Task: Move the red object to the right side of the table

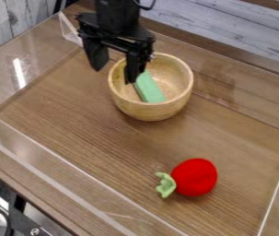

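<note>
Red toy fruit (196,176) on table (68,120), well apart from wooden bowl (152,89), diagonally toward camera; claw (114,63) spread, empty, over bowl's rim.

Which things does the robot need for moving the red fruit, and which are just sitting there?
Needed for the job:
- red toy fruit, lying near the right front
- table
- gripper, open, over the bowl's left edge

Just sitting there:
- wooden bowl
- green block, inside the bowl
</note>
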You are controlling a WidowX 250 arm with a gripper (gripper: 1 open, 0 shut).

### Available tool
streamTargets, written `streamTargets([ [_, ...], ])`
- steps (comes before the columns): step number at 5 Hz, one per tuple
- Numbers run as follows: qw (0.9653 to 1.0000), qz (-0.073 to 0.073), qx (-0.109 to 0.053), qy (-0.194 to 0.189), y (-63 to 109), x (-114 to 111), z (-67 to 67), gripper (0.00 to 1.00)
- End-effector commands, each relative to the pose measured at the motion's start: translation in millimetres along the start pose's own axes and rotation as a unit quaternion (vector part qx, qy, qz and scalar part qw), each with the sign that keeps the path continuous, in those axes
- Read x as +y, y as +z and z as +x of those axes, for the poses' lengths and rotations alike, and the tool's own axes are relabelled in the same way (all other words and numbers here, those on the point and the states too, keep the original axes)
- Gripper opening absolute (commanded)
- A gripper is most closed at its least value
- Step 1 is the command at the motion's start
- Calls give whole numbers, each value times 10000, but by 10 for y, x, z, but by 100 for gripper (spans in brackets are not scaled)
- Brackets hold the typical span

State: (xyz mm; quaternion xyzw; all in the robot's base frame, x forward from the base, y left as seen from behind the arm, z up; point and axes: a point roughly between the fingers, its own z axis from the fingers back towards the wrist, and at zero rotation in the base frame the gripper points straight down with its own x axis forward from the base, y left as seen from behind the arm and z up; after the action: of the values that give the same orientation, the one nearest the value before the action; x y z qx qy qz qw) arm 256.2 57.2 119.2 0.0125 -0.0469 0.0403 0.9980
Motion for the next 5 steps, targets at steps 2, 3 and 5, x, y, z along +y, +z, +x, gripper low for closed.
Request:
streamTargets([
  [2, 9992, -75, -375, -119, 64, -237, 204, 100],
  [3, 9991, -39, -401, -102, 134, -147, 199, 100],
  [5, 9991, 32, -334, 249, 229, -14, 204, 100],
])
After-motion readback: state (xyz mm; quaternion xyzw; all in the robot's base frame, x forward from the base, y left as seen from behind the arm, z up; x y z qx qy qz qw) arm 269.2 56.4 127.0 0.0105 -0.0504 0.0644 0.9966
